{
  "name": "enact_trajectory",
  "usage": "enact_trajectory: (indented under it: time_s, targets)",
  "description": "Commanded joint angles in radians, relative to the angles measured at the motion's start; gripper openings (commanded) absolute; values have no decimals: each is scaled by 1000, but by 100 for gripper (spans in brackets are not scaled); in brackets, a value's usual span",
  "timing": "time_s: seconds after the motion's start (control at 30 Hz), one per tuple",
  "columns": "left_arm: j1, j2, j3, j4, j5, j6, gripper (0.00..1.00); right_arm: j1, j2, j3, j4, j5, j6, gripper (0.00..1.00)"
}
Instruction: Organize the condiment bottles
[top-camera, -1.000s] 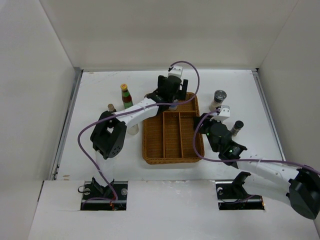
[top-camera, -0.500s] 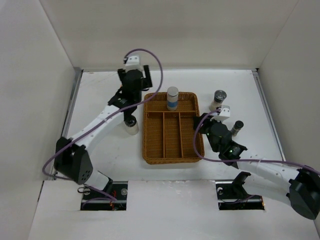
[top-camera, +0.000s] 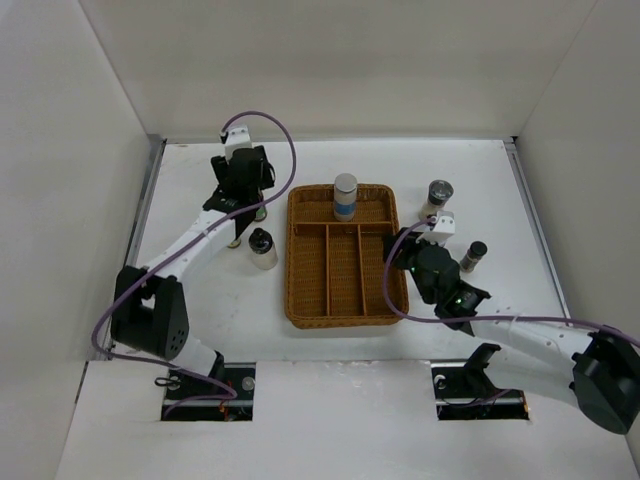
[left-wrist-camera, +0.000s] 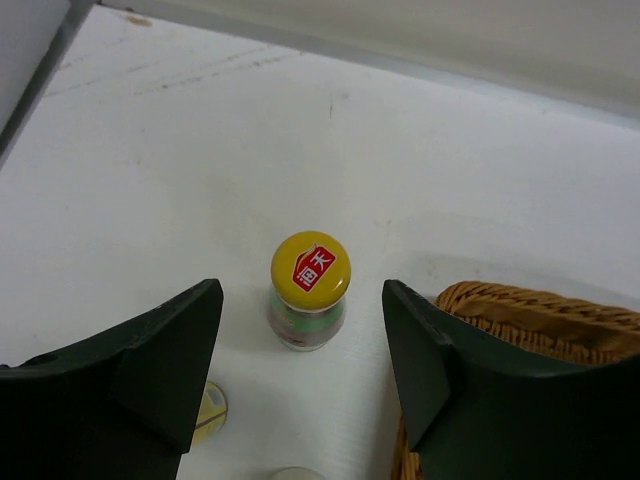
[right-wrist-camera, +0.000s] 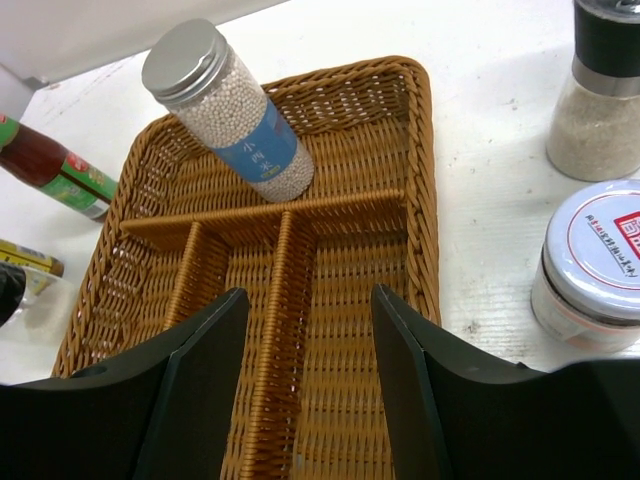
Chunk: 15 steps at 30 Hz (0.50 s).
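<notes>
Logging the left gripper (left-wrist-camera: 300, 292) as open, jaws spread wide, hanging above the table (left-wrist-camera: 150, 150) off the tray's 10 o'clock corner. Placing the yellow-capped bottle (left-wrist-camera: 310, 272) straight beneath it, centred between the jaws and touching neither; standing upright, long axis vertical, cap facing up. Judging a plain vertical descent and a squeeze below the cap as the coming move; rating the left arm far nearer than the right.

Entering the wicker tray (top-camera: 296, 285): one wide compartment at 12 o'clock, three narrow ones running toward 6 o'clock. Counting a single item inside, the silver-capped jar (right-wrist-camera: 232, 118) with blue label, standing in the wide compartment; finding nothing in the narrow three.

Logging the right gripper (right-wrist-camera: 305, 330) as open too, gripping nothing, hanging over the tray's 3 o'clock side. Noting outside the tray, at 3 o'clock, a white-lidded jar (right-wrist-camera: 598, 262) and a grey-capped shaker (right-wrist-camera: 605, 90); at 9 o'clock, a black-capped jar (top-camera: 262, 248).
</notes>
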Motion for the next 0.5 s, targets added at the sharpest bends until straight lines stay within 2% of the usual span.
enact_trajectory:
  time_s: [0.0,0.2,0.33,0.47]
  targets:
    - [22,36,64,10,46,-14,63,5,16,19,70,-26,0,59]
    - [45,99,91,7,47,-13,54,8,21,19,71,-37,0,59]
    - [51,117,100,17,43,-16,33,8,29,20,71,-37,3,59]
    - [40,93,120,17,29,-8,19,8,42,26,71,-40,-2,59]
